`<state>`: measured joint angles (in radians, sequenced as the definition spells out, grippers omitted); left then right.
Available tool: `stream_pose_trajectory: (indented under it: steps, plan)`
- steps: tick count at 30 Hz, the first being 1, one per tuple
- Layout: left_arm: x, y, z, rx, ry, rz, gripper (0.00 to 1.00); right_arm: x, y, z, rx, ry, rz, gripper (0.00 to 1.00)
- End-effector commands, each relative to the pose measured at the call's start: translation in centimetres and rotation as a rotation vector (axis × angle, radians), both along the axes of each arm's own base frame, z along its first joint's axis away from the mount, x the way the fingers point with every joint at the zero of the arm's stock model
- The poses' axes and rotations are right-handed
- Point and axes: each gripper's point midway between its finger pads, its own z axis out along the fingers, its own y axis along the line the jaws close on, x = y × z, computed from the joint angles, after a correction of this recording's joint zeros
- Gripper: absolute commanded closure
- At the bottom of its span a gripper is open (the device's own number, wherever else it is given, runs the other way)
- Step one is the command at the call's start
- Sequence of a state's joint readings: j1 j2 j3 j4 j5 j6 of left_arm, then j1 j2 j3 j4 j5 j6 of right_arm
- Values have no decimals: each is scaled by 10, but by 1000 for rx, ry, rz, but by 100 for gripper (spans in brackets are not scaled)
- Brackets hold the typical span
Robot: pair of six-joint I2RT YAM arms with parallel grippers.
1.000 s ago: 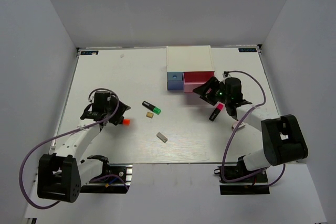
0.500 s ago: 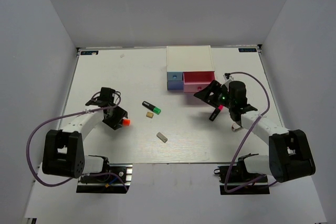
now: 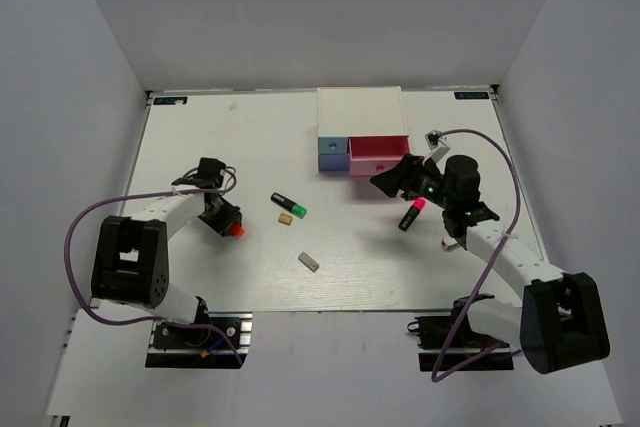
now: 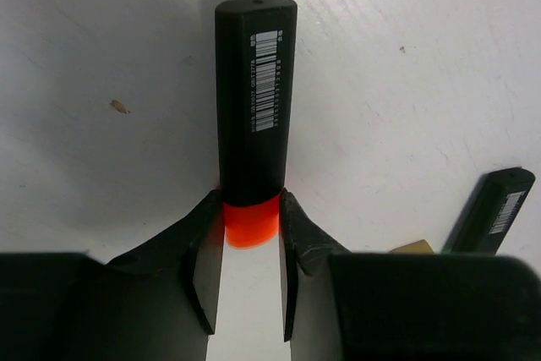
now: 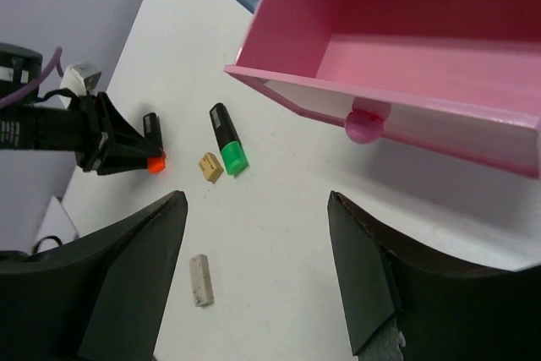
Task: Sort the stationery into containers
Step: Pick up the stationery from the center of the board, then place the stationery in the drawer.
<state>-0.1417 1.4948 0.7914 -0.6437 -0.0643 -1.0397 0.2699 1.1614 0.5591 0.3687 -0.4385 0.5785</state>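
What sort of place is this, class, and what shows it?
Probably a robotics lab test cell: a white table boxed in by plain grey walls, two cabled robot arms bolted at its near edge, and loose markers laid out near a drawer unit.

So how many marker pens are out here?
3: orange-capped marker in the left tool, green-capped marker lying in the middle, pink-capped marker near the right tool. More may be hidden.
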Motion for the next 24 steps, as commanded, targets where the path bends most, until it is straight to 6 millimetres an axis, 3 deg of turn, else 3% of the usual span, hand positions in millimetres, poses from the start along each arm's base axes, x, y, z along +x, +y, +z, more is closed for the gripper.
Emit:
stream_pose_trajectory:
  steps: [1,3,5,6,7,10,13,14,16,21,23,24]
  plan:
    - [1,-1,5,18,-18,-55,82,0,-2,22,-80,-208,64,26]
    - [15,-11,24,-17,-122,-97,86,-2,-4,26,-115,-256,78,24]
    - [27,-34,45,-82,-234,-223,93,0,-11,23,-210,-336,88,10]
    - [37,-41,58,-105,-309,-273,93,1,-15,22,-248,-354,80,10]
    - [53,-53,86,-117,-443,-343,93,9,-26,20,-293,-344,12,10]
    - [72,-90,142,-194,-682,-525,93,16,-39,11,-399,-360,3,14]
    - [79,-126,193,-289,-886,-708,95,16,-40,17,-415,-422,17,47]
    - [78,-139,194,-293,-903,-772,96,14,-40,15,-415,-424,20,73]
    - [85,-158,216,-314,-984,-874,96,13,-39,16,-411,-431,33,99]
    - [110,-212,249,-276,-1132,-1178,95,7,-41,2,-495,-407,132,98]
    - [118,-227,268,-220,-1218,-1285,93,6,-44,-2,-517,-368,155,84]
    - [117,-239,271,-216,-1240,-1332,91,8,-45,-2,-528,-370,161,70]
